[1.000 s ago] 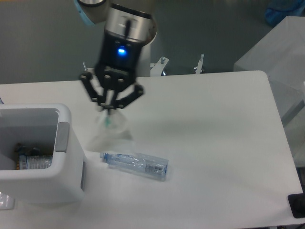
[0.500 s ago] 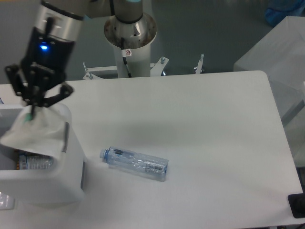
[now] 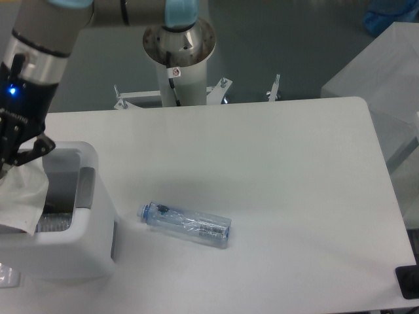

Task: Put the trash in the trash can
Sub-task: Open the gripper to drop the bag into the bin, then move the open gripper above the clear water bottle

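Observation:
The clear plastic bottle lies on its side on the white table, its pale blue cap pointing left towards the trash can. The white trash can stands at the left edge, with a grey strip on its right rim. My gripper is above the can's opening, half cut off by the left edge of the frame. It is shut on the see-through wrapper, which hangs over the can's inside. The wrapper's green bit is hidden.
Another bottle lies inside the can. The robot's base column stands behind the table. A translucent box is at the right, a black object at the lower right corner, and a clear scrap by the can's front.
My gripper carried the wrapper left from the table, over the can's rim and a little lower, to above its opening. The bottle on the table has not moved.

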Robot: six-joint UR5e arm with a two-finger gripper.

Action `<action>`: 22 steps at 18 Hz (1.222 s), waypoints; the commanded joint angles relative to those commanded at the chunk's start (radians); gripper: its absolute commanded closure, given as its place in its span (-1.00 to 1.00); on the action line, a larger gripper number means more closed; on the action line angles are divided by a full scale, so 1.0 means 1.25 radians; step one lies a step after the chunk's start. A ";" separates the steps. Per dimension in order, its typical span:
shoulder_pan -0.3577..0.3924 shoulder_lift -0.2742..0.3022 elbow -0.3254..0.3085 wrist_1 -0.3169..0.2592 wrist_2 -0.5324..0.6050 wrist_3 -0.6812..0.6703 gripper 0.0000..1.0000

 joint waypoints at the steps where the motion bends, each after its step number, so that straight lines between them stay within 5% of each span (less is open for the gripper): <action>1: 0.000 0.000 0.000 0.000 0.001 0.006 0.44; 3: 0.000 0.002 0.000 0.000 0.001 0.005 0.19; 6: 0.001 0.006 0.001 0.000 0.007 0.007 -0.45; 12: 0.031 0.026 0.011 -0.001 0.006 0.009 -0.61; 17: 0.214 0.047 -0.010 -0.001 0.006 -0.002 -0.83; 22: 0.320 0.023 -0.023 0.017 0.006 0.006 -1.00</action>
